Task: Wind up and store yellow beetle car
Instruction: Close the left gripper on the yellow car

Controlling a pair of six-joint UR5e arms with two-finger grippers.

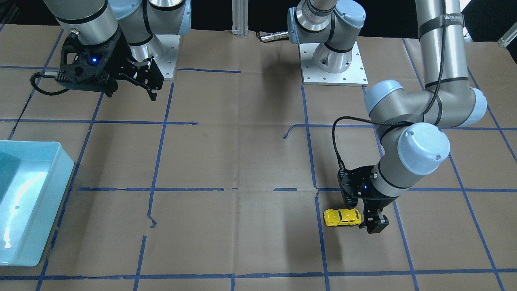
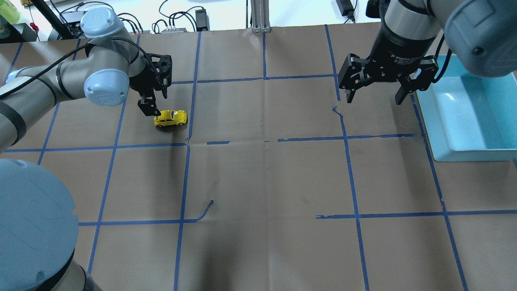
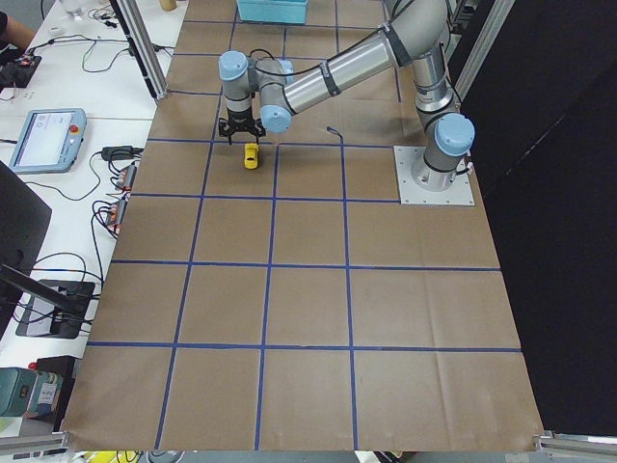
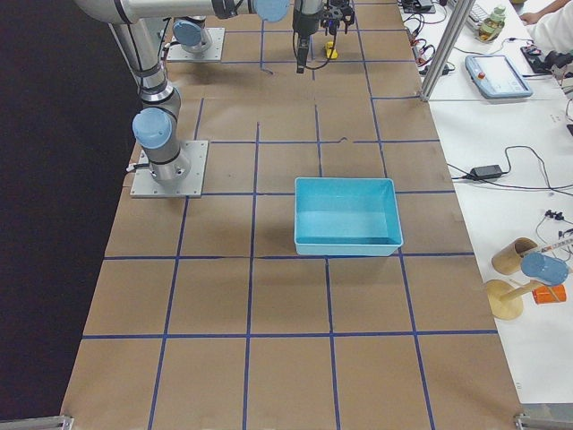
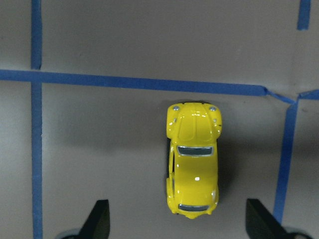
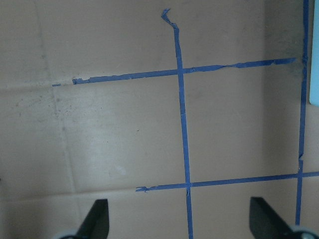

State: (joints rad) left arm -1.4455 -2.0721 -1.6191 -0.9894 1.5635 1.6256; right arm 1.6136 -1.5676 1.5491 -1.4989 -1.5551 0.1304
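The yellow beetle car (image 2: 170, 118) stands on its wheels on the brown paper table, also in the front view (image 1: 342, 217) and the left side view (image 3: 251, 155). My left gripper (image 2: 155, 96) is open and low over the car's end. In the left wrist view the car (image 5: 193, 159) lies between the two fingertips (image 5: 99, 219), touching neither. My right gripper (image 2: 375, 95) is open and empty, held above the table beside the bin; its wrist view (image 6: 179, 221) shows only paper, tape and the bin's edge.
A light blue bin (image 2: 432, 133) stands on the table's right side, at the left in the front view (image 1: 60, 178) and also in the right side view (image 4: 345, 193). Blue tape lines grid the paper. The arm bases (image 1: 333, 64) are bolted at the robot's edge.
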